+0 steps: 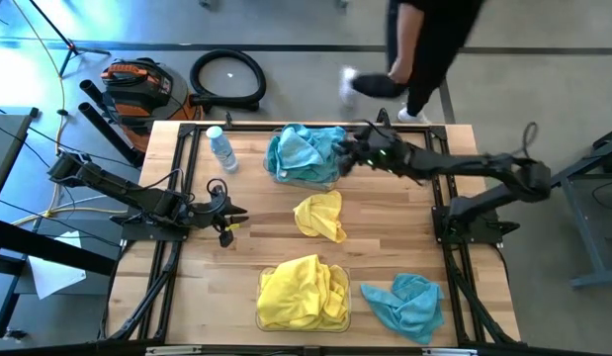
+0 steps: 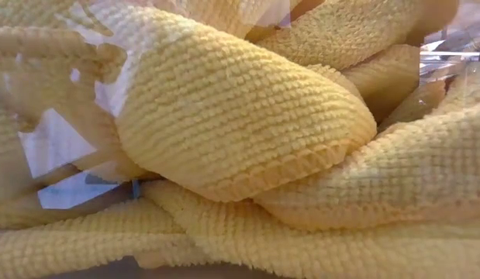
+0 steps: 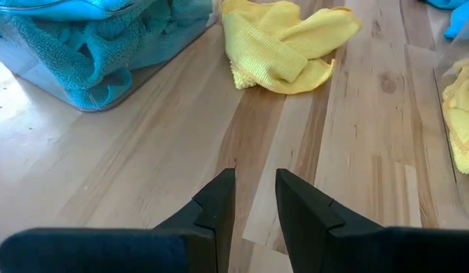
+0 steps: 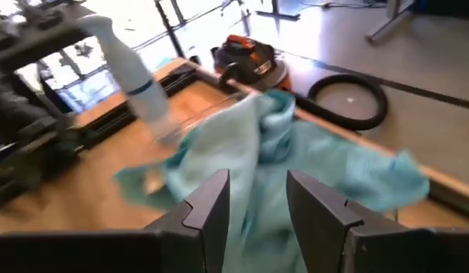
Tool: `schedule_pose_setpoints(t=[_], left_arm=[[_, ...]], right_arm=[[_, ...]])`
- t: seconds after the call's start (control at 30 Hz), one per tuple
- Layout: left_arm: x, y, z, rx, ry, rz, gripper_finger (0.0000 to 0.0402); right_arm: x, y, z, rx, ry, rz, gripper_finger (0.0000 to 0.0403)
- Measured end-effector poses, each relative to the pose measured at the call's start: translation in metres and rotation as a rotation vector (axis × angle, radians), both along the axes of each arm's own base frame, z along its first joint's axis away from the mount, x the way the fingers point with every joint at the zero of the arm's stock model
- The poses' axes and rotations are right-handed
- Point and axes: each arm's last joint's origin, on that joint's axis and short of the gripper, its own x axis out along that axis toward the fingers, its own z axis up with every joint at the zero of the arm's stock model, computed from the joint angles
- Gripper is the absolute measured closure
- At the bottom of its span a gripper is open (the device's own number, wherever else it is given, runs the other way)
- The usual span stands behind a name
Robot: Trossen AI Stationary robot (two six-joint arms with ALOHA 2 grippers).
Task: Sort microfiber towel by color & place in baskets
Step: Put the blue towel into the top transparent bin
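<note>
A clear basket (image 3: 37,72) at the table's far middle holds a heap of teal microfiber towels (image 1: 304,153). My right gripper (image 1: 345,150) hovers open at the heap's right side, and the top teal towel (image 4: 295,152) shows just past its fingers (image 4: 211,205). One yellow towel (image 1: 320,216) lies crumpled on the table's middle. A second clear basket (image 1: 340,321) at the near edge is full of yellow towels (image 1: 304,292), which fill the low view (image 2: 240,124). A loose teal towel (image 1: 404,302) lies to its right. My left gripper (image 1: 231,213) waits open at the left, above bare wood (image 3: 255,178).
A tall whitish bottle (image 1: 221,148) lies left of the teal basket. Beyond the far edge a person (image 1: 424,49) walks past, and a vacuum (image 1: 137,84) with its hose (image 1: 226,79) sits on the floor. Bare wood lies between the two baskets and my left gripper.
</note>
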Motion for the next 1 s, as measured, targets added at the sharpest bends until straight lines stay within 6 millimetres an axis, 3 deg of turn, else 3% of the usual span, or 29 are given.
schedule_pose_setpoints(t=[0.3, 0.5, 0.83, 1.0], left_arm=[[0.000, 0.000, 0.000, -0.002, -0.004, 0.000, 0.0316], [0.000, 0.000, 0.000, -0.002, -0.005, 0.000, 0.0316], [0.000, 0.000, 0.001, -0.003, -0.007, 0.001, 0.0316], [0.000, 0.000, 0.001, -0.003, -0.007, 0.001, 0.0316]], right_arm=[[-0.071, 0.068, -0.002, 0.163, 0.074, 0.014, 0.0274], [-0.104, 0.106, -0.003, 0.257, 0.160, -0.017, 0.0274], [-0.123, 0.152, -0.018, 0.450, 0.255, 0.025, 0.0276], [-0.125, 0.172, -0.025, 0.538, 0.293, 0.059, 0.0297]])
